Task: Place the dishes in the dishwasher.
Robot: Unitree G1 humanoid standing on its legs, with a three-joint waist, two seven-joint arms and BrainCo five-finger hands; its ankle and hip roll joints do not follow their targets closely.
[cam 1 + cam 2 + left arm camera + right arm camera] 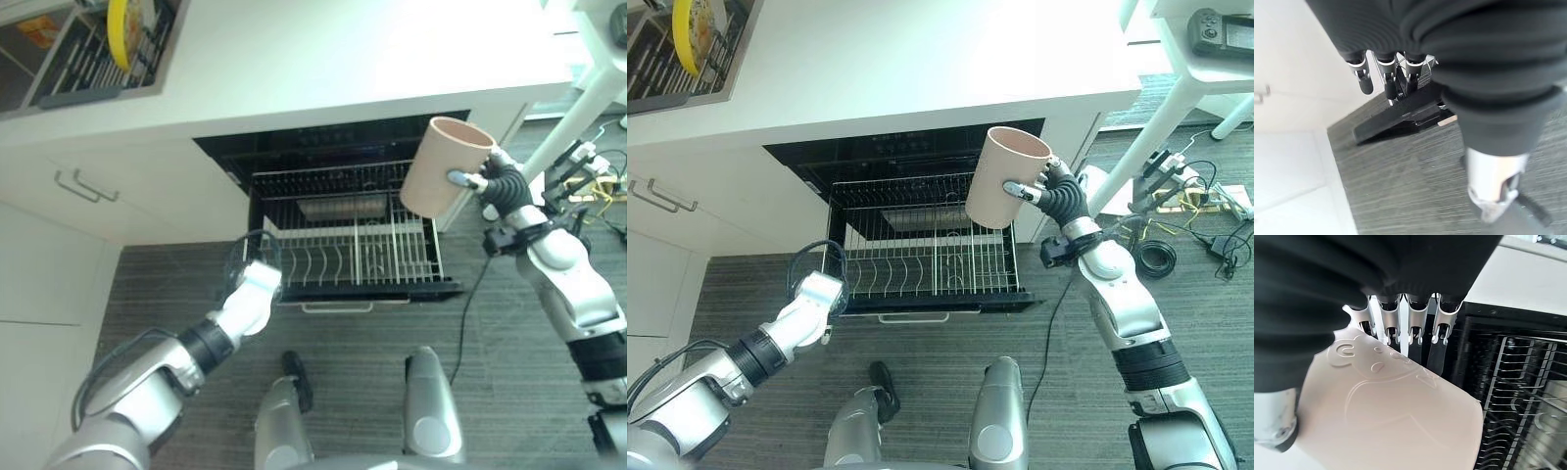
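**Cup held above the open dishwasher rack**

Nearest, the left robot hand point(250, 294) hangs low by the rack's front left corner, with a dark cable loop around it. Its wrist view shows fingers point(1364, 82) pointing down, and they grip nothing.

Beyond it, the rack point(353, 245) is pulled out of the dishwasher point(911, 147) under the white tabletop point(323, 59).

The right robot hand point(1050, 194) is clamped on a pink cup point(1004, 176), held upright above the rack's right side and not yet lowered. The step looks like carrying the cup to the rack; the next move likely calls for lowering it between the tines.

The right wrist view shows an embossed figure on the cup. Farthest, a yellow plate point(120, 29) stands in a drainer.
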